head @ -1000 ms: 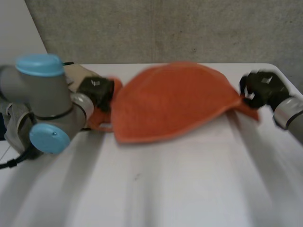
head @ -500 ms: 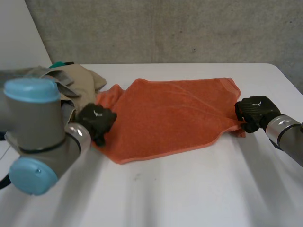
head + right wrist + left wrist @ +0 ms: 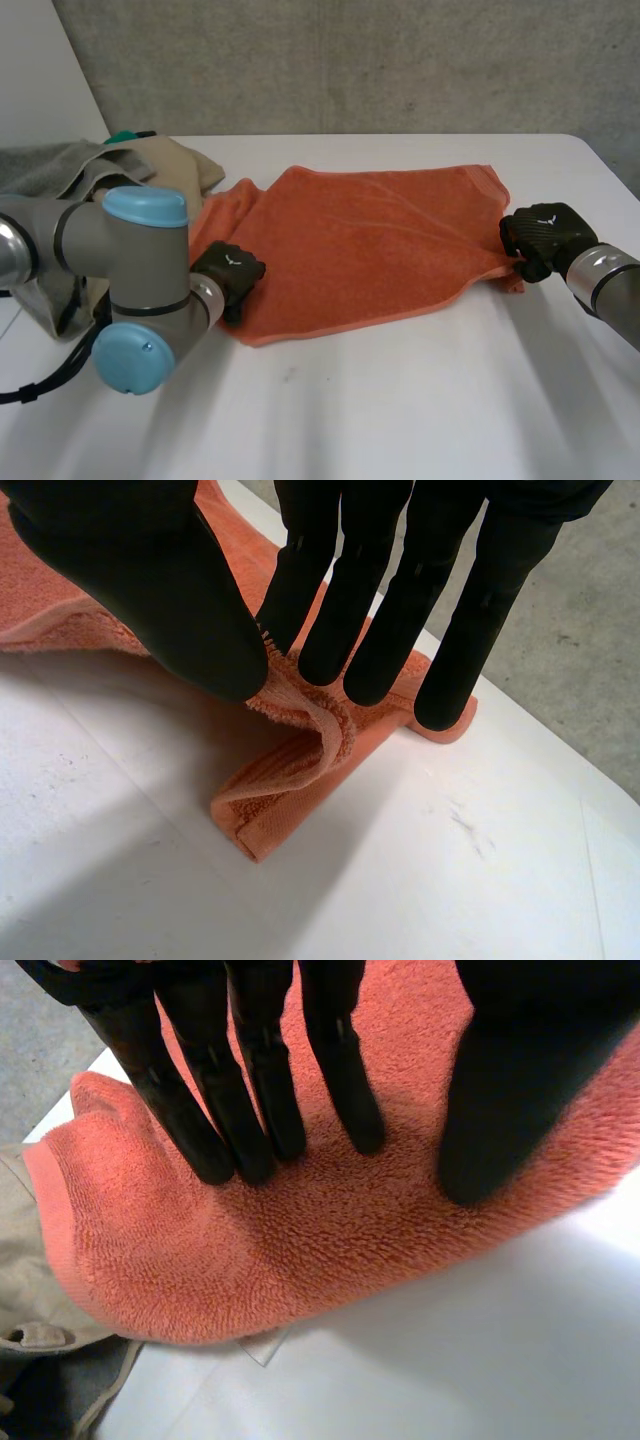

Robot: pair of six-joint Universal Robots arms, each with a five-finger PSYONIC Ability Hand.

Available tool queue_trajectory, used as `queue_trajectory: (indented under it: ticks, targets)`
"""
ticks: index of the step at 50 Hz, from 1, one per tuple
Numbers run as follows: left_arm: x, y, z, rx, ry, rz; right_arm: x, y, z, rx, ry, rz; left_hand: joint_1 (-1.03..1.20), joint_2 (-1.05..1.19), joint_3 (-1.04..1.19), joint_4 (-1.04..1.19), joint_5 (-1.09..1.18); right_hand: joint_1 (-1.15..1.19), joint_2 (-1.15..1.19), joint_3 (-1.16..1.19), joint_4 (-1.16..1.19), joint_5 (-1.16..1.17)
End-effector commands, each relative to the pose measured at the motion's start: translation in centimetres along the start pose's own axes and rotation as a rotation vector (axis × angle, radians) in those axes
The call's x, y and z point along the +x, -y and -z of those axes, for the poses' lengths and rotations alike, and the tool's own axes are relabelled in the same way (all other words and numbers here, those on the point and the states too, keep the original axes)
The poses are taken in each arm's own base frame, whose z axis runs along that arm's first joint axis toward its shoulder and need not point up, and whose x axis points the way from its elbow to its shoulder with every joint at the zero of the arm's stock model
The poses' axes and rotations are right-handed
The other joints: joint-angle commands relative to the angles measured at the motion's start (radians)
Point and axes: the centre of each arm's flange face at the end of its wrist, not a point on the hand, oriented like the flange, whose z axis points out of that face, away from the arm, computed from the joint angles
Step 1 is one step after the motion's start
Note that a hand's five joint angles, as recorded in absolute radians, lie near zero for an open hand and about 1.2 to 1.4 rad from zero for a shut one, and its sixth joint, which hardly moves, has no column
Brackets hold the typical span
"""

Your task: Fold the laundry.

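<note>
At the near-left corner of the orange towel [image 3: 370, 240] our left hand [image 3: 228, 272] lays straight fingers [image 3: 250, 1090] flat on it. At its right corner our right hand [image 3: 545, 235] pinches it. The towel lies spread on the counter [image 3: 400, 400], unfolded; next, we reckon, the left must pinch too.

The right hand [image 3: 140, 580] pinches a bunched edge of the orange towel [image 3: 290, 780] between thumb and straight fingers [image 3: 495, 570] — the cloth's corner folds down onto the white table [image 3: 450, 880] at six o'clock from the fingertips, grey floor [image 3: 575, 620] at two o'clock
</note>
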Motion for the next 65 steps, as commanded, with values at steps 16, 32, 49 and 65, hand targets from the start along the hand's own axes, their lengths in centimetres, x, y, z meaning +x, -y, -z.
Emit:
queue_trajectory:
  ticks: [16, 32, 49, 65]
  targets:
    - [-1.3, 4.1, 6.5, 0.157, -0.062, 0.059, 1.6, 3.9, 4.2, -0.048, 0.076, -0.049, -0.182, -0.146, -0.144, -0.147, -0.143, 0.298, 0.225, 0.208, 0.201, 0.236]
    - [2.5, -0.7, 2.7, 0.021, -0.104, 0.008, 1.8, 2.3, 2.8, -0.067, 0.014, -0.055, -0.248, -0.212, -0.209, -0.212, -0.208, 0.298, 0.225, 0.208, 0.201, 0.236]
    - [-0.5, 2.4, 3.6, 0.143, 0.040, 0.057, 2.3, 3.3, 3.7, -0.032, -0.015, -0.051, 0.416, 0.452, 0.454, 0.451, 0.455, 0.298, 0.225, 0.208, 0.201, 0.236]
    - [-2.6, 5.5, 13.8, 0.046, -0.119, -0.020, 2.2, 6.9, 11.8, -0.373, 0.273, 0.231, 0.416, 0.452, 0.454, 0.451, 0.455, 0.298, 0.225, 0.208, 0.201, 0.236]
